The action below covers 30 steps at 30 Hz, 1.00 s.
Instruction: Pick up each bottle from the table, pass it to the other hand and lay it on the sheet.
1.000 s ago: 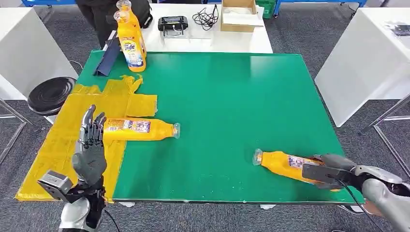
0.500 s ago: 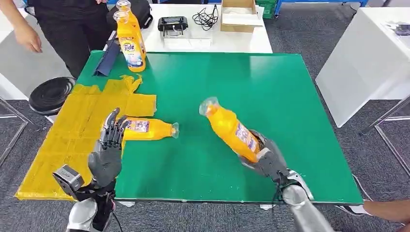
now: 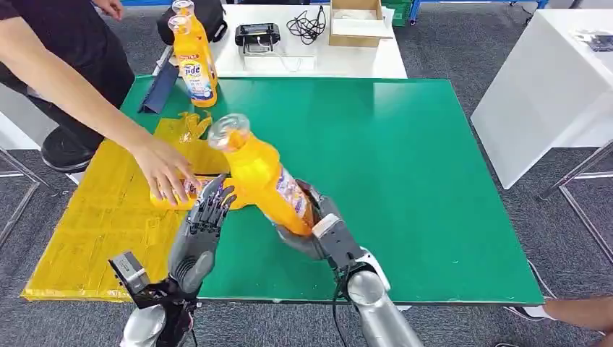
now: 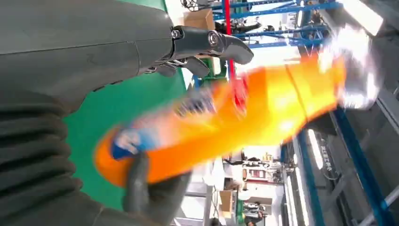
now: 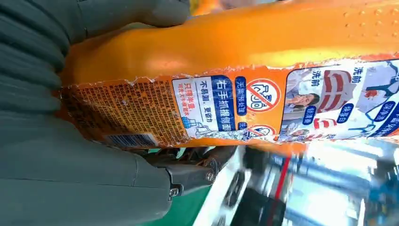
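A: Right hand point(image 3: 312, 230)?
B: It gripped a bottle point(image 3: 262, 176) by the base, lifted off the table point(image 3: 405, 159), cap tilted up and away.
A: Left hand point(image 3: 200, 230)?
B: Fingers spread, holding nothing, just beside that bottle. Just beyond it, a person's hand point(image 3: 165, 168) rested on a second bottle point(image 3: 185, 192) on the sheet point(image 3: 108, 210).

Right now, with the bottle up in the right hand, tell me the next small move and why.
Probably bring the open left hand in to close around the bottle. The right hand grips its base and holds it tilted, cap toward the left hand, whose fingers are spread just beside it. A person's hand is on the sheet, so go slowly.
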Available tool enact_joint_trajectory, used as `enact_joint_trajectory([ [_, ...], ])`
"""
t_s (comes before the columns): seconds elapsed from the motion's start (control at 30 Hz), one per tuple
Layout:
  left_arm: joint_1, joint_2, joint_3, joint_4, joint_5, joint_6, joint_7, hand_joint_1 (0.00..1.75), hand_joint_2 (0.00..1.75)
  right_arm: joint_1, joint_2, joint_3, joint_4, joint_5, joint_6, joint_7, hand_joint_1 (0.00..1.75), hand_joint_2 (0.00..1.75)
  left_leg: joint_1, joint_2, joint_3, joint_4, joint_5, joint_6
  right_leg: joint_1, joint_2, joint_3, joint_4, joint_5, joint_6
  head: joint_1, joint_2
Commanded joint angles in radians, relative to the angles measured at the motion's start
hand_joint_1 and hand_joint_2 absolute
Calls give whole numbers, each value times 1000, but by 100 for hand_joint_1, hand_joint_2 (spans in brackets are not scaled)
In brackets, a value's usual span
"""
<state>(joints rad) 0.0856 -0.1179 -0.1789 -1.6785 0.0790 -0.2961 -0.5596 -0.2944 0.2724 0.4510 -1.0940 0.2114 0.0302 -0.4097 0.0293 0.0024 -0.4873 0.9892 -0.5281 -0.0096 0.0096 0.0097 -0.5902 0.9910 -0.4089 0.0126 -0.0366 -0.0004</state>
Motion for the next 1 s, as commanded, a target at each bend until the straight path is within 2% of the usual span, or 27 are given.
enact_joint_trajectory([
  [0.03,-27,3,-41,39,-30,34,-5,0,175,-68,64,204,249,52,5,-6,175,175,0,0,2,-1,0,1,0,0,1,-1,0,0,0,0],
  [0.17,-23,2,-34,42,-30,41,-7,0,175,-64,63,256,258,78,35,-5,175,175,-1,-1,2,-2,0,1,-1,-1,1,-1,0,1,0,0],
  [0.23,-17,3,-24,48,-27,48,-12,0,175,-42,77,355,281,111,49,-6,175,175,-1,0,4,-3,0,2,-1,0,2,-2,0,1,0,0],
  [0.33,-6,1,-6,53,-30,61,-21,0,175,-53,77,531,344,105,10,-11,175,175,-1,2,5,-5,0,2,-1,2,3,-3,0,1,0,0],
  [0.4,5,2,1,52,-37,67,-24,0,175,-58,77,598,372,95,-9,-21,175,175,-1,2,4,-3,0,1,-1,1,2,-2,0,0,0,0],
  [0.67,6,2,2,54,-40,66,-25,0,175,-70,77,609,385,83,-17,-26,175,175,-2,-4,2,-3,1,2,-1,-4,1,-2,-1,1,0,0],
  [1.0,6,2,2,54,-40,66,-25,0,175,-70,77,609,385,83,-17,-26,175,175,-1,-3,1,-2,0,1,0,-4,0,-2,-1,1,0,0],
])
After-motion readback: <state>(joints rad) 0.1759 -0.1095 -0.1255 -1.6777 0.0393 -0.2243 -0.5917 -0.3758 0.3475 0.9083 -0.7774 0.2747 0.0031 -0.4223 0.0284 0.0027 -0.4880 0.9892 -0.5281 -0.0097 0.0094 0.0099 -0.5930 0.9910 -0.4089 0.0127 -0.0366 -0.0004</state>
